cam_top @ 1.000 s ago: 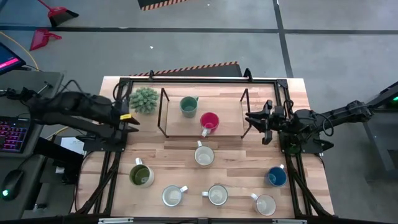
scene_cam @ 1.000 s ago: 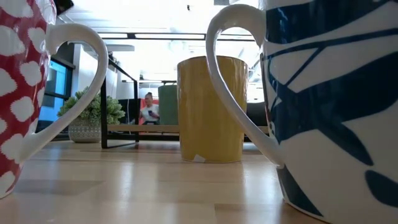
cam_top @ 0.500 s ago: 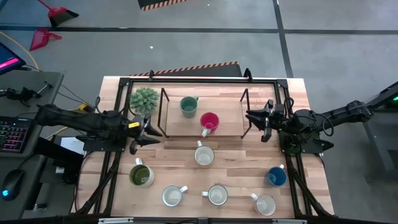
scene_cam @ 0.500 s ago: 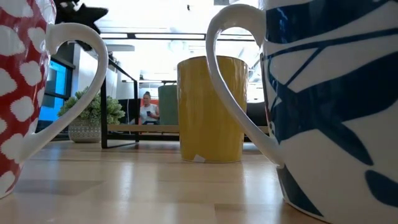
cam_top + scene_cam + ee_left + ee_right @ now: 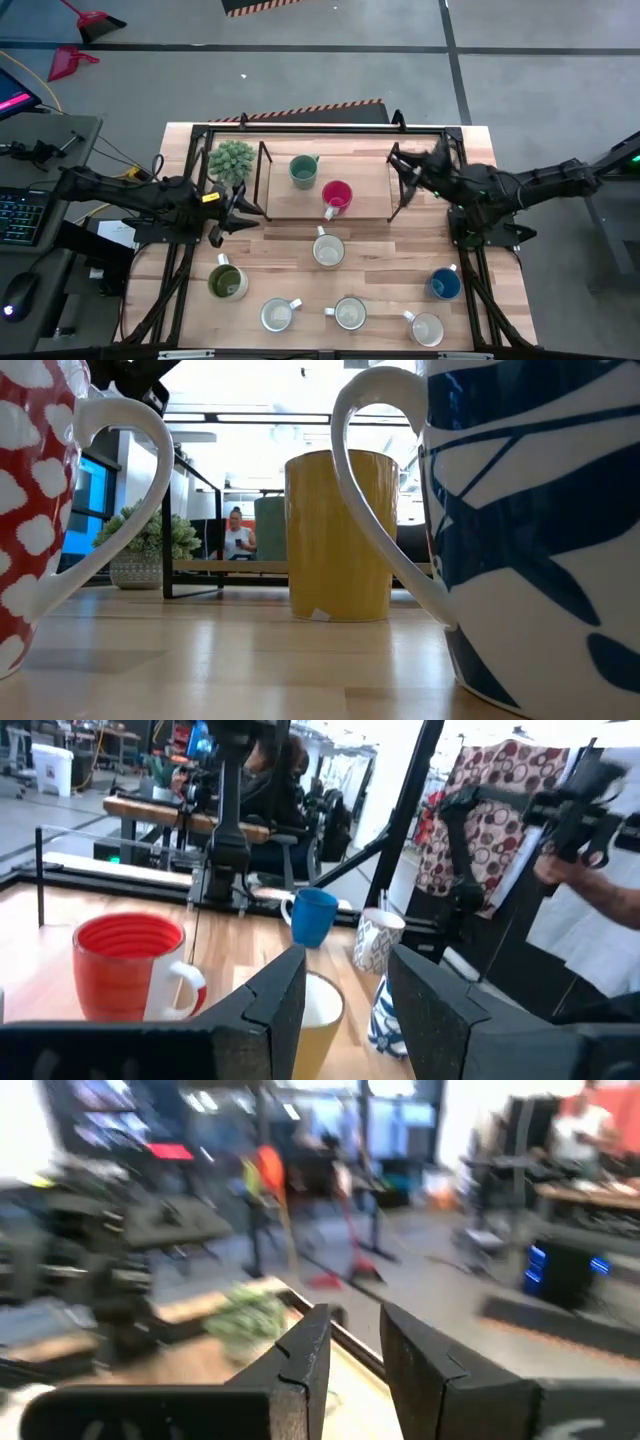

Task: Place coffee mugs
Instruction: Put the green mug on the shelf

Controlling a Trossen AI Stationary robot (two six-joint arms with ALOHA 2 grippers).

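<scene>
Eight coffee mugs show in the high view. A teal-green mug (image 5: 303, 171) and a red mug (image 5: 336, 195) stand on a raised wooden shelf (image 5: 365, 170). On the table stand a cream mug (image 5: 328, 250), an olive mug (image 5: 227, 282), a blue mug (image 5: 444, 284) and three white mugs (image 5: 349, 313) along the near edge. My left gripper (image 5: 240, 210) is open and level, left of the shelf, pointing toward the cream mug. My right gripper (image 5: 400, 165) is open at the shelf's right end, with nothing between its fingers (image 5: 305, 1355).
A spiky potted plant (image 5: 232, 160) stands at the far left beside the shelf. Black frame posts (image 5: 394, 185) rise at the shelf's ends, and black rails run along the table's sides. A person's arm (image 5: 590, 905) shows beyond the table in the left wrist view.
My left gripper has swung from the table's left edge toward the shelf, come down and tipped to level, then kept still. My right gripper has gone up and toward the far edge and the shelf's right end, rolling as it went. No mug has moved.
</scene>
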